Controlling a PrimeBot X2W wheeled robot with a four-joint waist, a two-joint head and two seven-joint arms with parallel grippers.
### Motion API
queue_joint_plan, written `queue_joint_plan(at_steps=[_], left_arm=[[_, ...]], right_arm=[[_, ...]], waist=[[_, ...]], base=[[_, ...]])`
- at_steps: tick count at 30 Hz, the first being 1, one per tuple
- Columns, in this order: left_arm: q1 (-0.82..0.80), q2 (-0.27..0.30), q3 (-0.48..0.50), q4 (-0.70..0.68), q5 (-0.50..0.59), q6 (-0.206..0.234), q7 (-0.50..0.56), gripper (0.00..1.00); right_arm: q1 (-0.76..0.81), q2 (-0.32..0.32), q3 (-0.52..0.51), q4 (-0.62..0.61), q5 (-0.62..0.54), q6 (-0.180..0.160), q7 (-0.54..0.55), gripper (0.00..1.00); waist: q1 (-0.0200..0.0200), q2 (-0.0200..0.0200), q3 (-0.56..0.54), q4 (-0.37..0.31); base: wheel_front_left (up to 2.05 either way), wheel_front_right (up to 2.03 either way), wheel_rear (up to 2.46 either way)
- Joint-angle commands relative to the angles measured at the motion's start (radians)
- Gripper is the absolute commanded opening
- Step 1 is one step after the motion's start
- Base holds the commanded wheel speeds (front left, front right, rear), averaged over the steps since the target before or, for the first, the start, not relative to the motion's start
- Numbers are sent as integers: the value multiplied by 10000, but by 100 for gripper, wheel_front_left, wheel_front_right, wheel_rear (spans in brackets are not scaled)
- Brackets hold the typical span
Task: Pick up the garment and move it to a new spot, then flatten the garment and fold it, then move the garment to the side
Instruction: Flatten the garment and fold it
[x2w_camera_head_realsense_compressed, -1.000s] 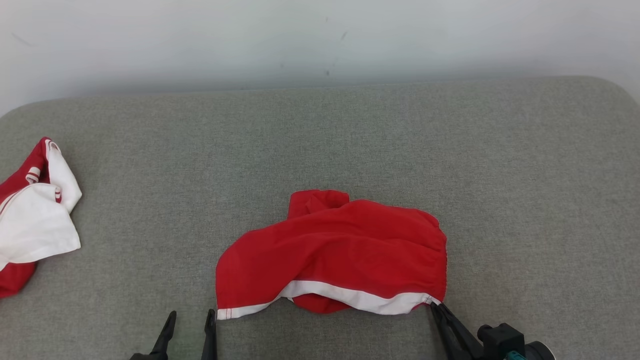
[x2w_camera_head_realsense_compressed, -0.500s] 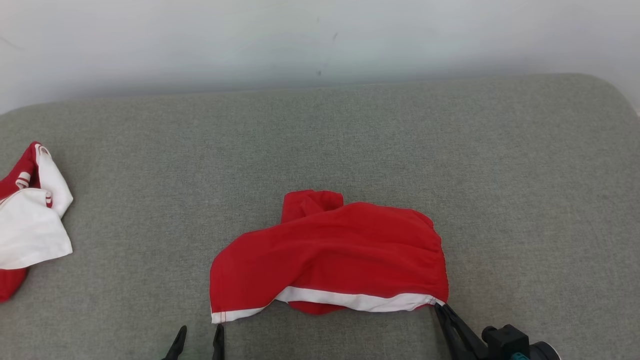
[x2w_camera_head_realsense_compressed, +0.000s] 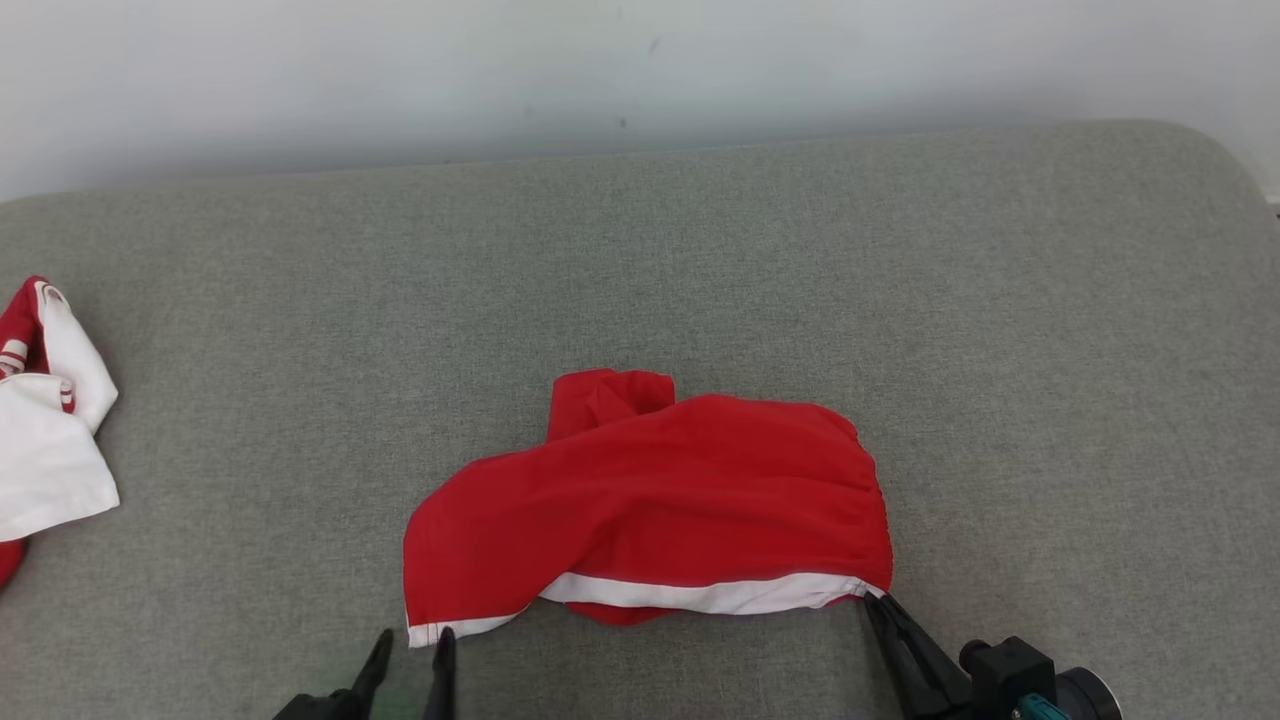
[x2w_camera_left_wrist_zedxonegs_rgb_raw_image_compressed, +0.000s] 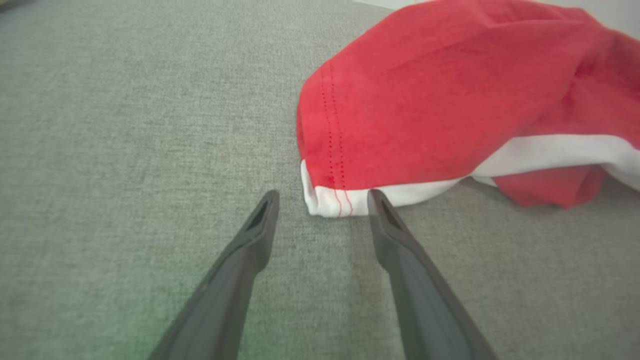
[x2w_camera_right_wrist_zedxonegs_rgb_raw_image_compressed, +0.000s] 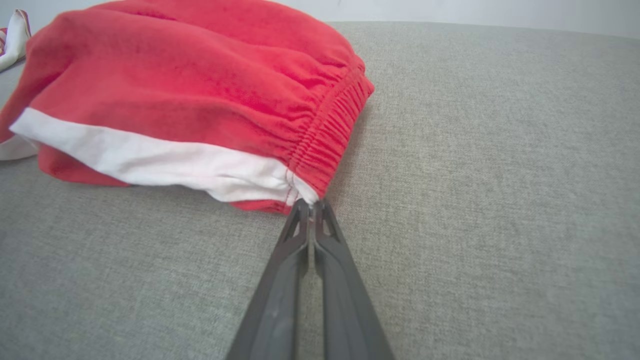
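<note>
Red shorts (x2w_camera_head_realsense_compressed: 650, 500) lay crumpled in the middle of a grey cushion (x2w_camera_head_realsense_compressed: 300, 350). The right hand (x2w_camera_right_wrist_zedxonegs_rgb_raw_image_compressed: 311, 204) pinched their waistband corner, fingers closed. The left hand (x2w_camera_left_wrist_zedxonegs_rgb_raw_image_compressed: 322, 197), fingers wide apart, straddled the white hem corner.

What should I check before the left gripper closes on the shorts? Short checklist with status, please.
1. Right gripper shut on the waistband corner of the red shorts: ok.
2. Left gripper open: ok.
3. White hem corner lined up between the left fingers: ok, it sits at the tips.
4. Left fingers low enough to catch the fabric and not the couch: cannot tell.
5. Shorts lying flat: not ok. They are bunched, with a red fold poking out under the white band.
6. Red and white garment clear of the shorts: ok, it lies apart at the far left.
</note>
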Motion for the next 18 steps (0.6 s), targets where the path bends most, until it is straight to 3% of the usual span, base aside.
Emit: queue_joint_plan(at_steps=[1,2,5,7,8,12,18], left_arm=[[-108,-2,-18,34,-51,-11,-32,55],[-135,0,-11,52,-54,-18,-32,47],[-211,-2,-33,89,-6,-32,-32,47],[-258,-2,-62,146,27,-40,-32,29],[-270,0,-71,199,33,-45,-32,0],[-323,1,38,86,62,-61,-34,0],[-84,4,750,-1286,495,-57,-32,0]], right_arm=[[-75,16,27,-52,32,-24,-1,0],[-92,2,29,-56,38,-24,-1,0],[-131,-26,10,-80,64,-24,-1,0],[-145,-53,8,-91,81,-24,-1,0],[-156,-65,4,-93,77,-24,-1,0],[-197,9,-31,-230,101,-24,-1,0],[-434,8,-25,-872,313,-24,-1,0]], waist=[[0,-1,31,-30],[0,-1,48,-45],[0,-1,76,-56],[0,-1,96,-68],[0,-1,96,-74],[0,-1,7,-72],[0,-1,-704,-46]], base=[[0,0,0],[0,0,0],[0,0,0],[0,0,0],[0,0,0],[0,0,0],[0,0,0]])
